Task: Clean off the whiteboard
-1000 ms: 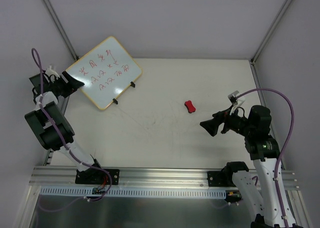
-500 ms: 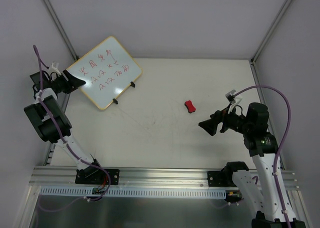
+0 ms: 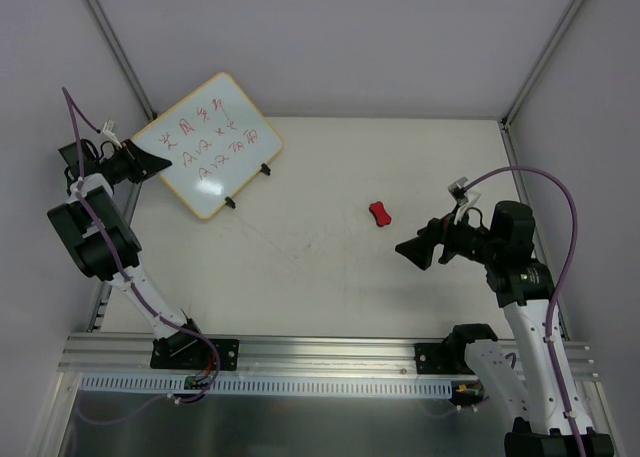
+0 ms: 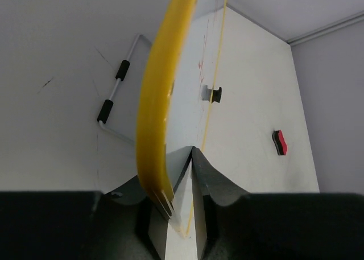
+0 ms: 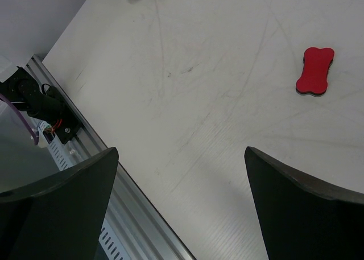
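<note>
Nearest in the top view runs the aluminium rail (image 3: 320, 362) carrying both arm bases, at the near edge of the pale surface (image 3: 320, 287). Out from it the right end effector (image 3: 410, 253) hangs over the right part of the surface. Its two black fingers (image 5: 57, 197) are spread wide with nothing between them, and its own camera looks through that gap onto bare, scuffed surface. The red eraser (image 3: 380, 213) lies flat a little ahead of those fingertips and off to their far side, not touching them.

Farther back, at the far left, the left end effector (image 3: 150, 164) is clamped on the whiteboard (image 3: 210, 157), gripping its edge close to a corner. In the left wrist view its fingers (image 4: 213, 183) pinch the board from both sides, and the tan-yellow frame (image 4: 152, 100) curves up and away from the clamp. From this end effector the board reaches out to the right over the far left corner of the surface, turned at an angle to the edges of the surface. Rows of red handwriting (image 3: 215, 142) cover its white face. Two black feet (image 3: 265, 167) sit on the board edge that faces the eraser; whether they touch the surface I cannot tell. The eraser lies well apart from the left end effector, beyond the board's far side
</note>
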`<control>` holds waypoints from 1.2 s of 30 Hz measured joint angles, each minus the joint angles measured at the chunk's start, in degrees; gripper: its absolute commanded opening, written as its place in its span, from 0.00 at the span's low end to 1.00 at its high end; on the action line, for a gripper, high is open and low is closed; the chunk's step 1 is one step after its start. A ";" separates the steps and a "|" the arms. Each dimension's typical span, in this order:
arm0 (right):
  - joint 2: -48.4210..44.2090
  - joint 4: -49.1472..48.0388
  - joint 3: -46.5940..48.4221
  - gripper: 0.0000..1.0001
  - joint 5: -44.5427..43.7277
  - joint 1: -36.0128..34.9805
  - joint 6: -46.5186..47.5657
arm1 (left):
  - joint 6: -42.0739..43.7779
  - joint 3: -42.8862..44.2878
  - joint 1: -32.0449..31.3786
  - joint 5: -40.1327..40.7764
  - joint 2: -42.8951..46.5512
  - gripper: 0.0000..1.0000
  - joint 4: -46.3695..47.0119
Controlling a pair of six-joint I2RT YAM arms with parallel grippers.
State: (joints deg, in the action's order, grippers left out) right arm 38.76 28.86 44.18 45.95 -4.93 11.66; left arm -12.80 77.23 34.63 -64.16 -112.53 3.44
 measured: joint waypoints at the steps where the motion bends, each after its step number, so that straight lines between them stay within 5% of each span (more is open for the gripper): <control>1: 0.15 0.02 0.07 0.99 0.09 0.00 0.02 | -0.22 0.07 0.09 -0.72 -0.02 0.00 0.31; 8: 1.14 -0.09 0.28 0.99 1.27 -0.11 0.02 | -3.80 -1.92 0.35 -4.07 -0.17 0.00 6.97; 27: 0.37 -0.09 0.28 0.99 2.93 -0.28 0.46 | -38.47 -13.33 0.35 -1.51 5.33 0.00 50.42; 36: 0.44 -0.02 0.57 0.99 -0.52 -0.68 0.20 | -44.72 -18.67 -2.25 0.68 11.58 0.00 56.74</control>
State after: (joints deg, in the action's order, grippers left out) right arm 39.20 28.84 44.75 45.43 -5.61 11.86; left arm -57.52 58.57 32.38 -63.48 -100.95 60.18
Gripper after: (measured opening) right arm 0.990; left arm 0.046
